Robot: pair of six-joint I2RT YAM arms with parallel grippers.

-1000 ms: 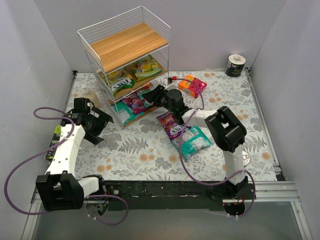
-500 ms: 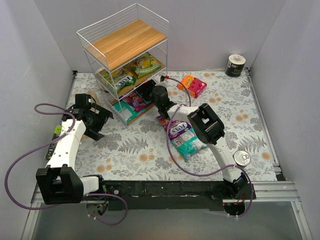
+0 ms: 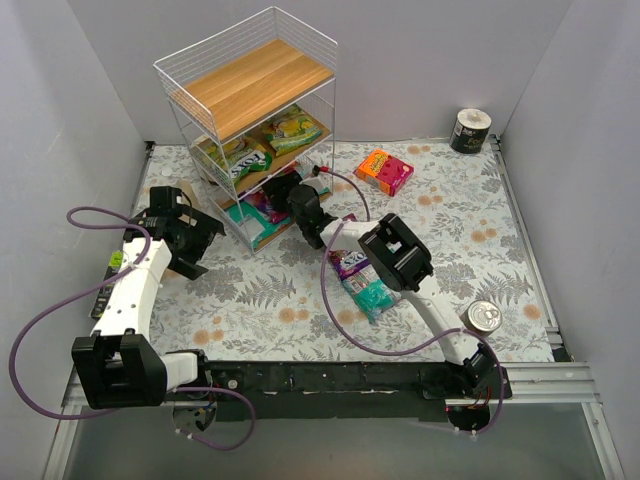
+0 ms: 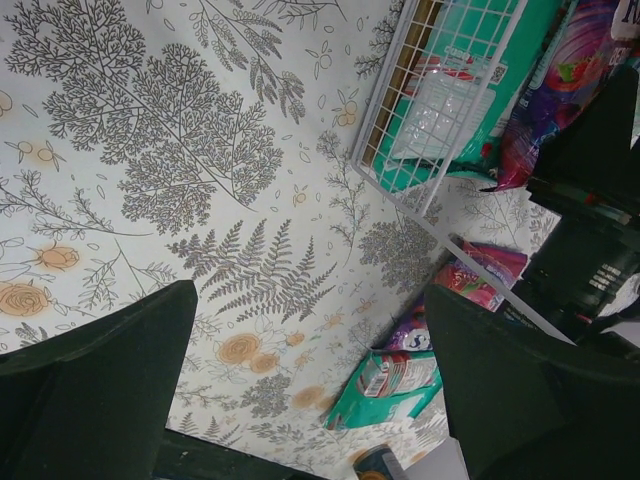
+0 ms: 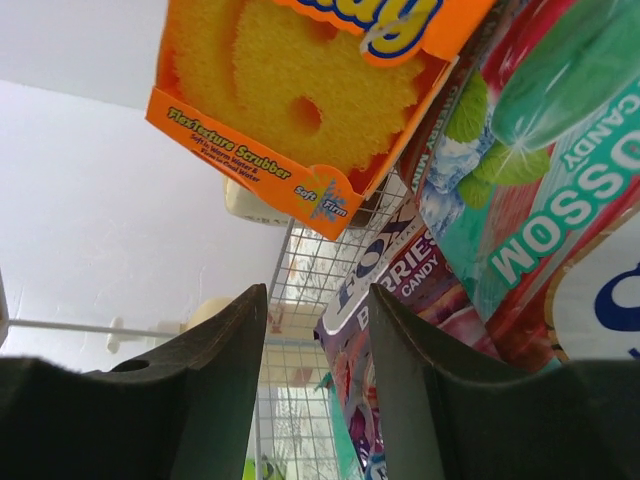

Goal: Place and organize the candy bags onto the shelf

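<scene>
Right gripper [image 3: 283,192] has pushed in deeper at the shelf [image 3: 250,90], bottom tier. Left wrist view: left gripper [image 4: 310,400] splayed wide, empty; loose bags [image 4: 392,383] lie below the shelf, nearer the right arm. Right wrist view: jaws half apart, purple bag [image 5: 362,300] between them. Pinched? Can't tell.

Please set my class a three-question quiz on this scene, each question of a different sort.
1. True or false: the shelf has a bag on its top tier.
2. The middle-tier bags are: A teal, B yellow-green, C purple.
3. Which tool stands wide open, holding nothing?
Key: 1 false; 2 B; 3 the left tool.
</scene>
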